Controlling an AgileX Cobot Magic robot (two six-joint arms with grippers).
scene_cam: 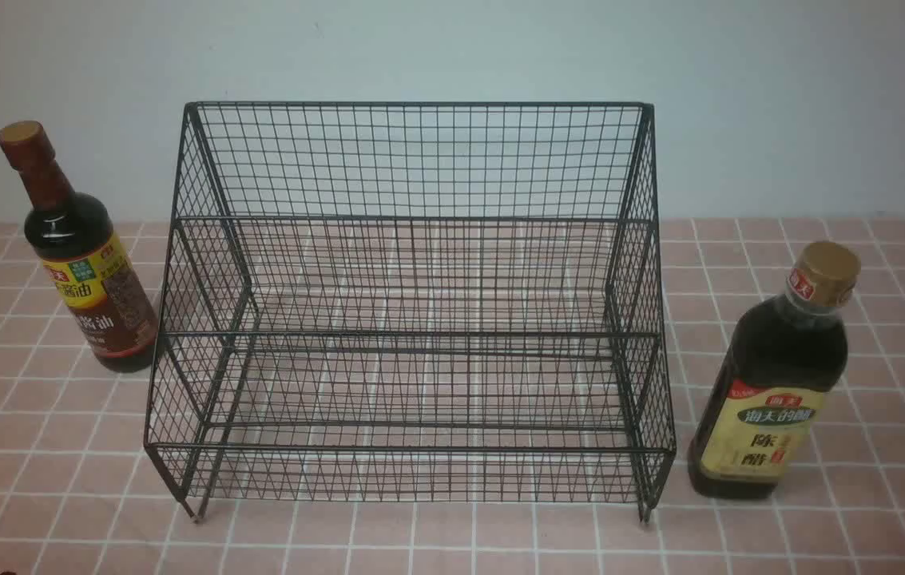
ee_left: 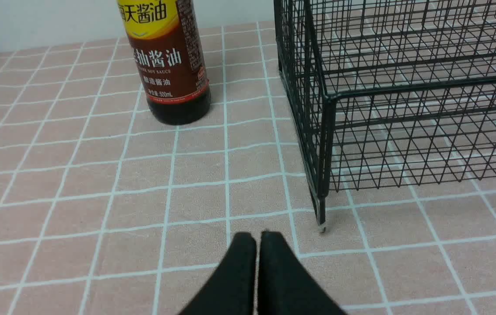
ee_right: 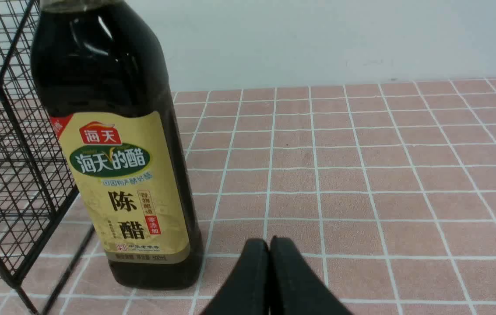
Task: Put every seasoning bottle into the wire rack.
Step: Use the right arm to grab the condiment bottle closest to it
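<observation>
Sitting pinched shut and empty, left gripper (ee_left: 256, 238) and right gripper (ee_right: 269, 245) are both needing to open wide first; slim bottle (scene_cam: 85, 271) is standing left of the wire rack (scene_cam: 412, 104), wider bottle (scene_cam: 772, 399) right, both outside. I'm thinking mid-body grabs, kept upright.

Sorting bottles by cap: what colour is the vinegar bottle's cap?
Gold, with a red tag; the vinegar bottle's cap shows best in the front view.

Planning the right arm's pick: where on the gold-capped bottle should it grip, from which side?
Take the gold-capped bottle by its dark shoulder above the label, probably level from the robot's side: it stands upright, wire rack close on its left. Shut right end effector opens first.
</observation>
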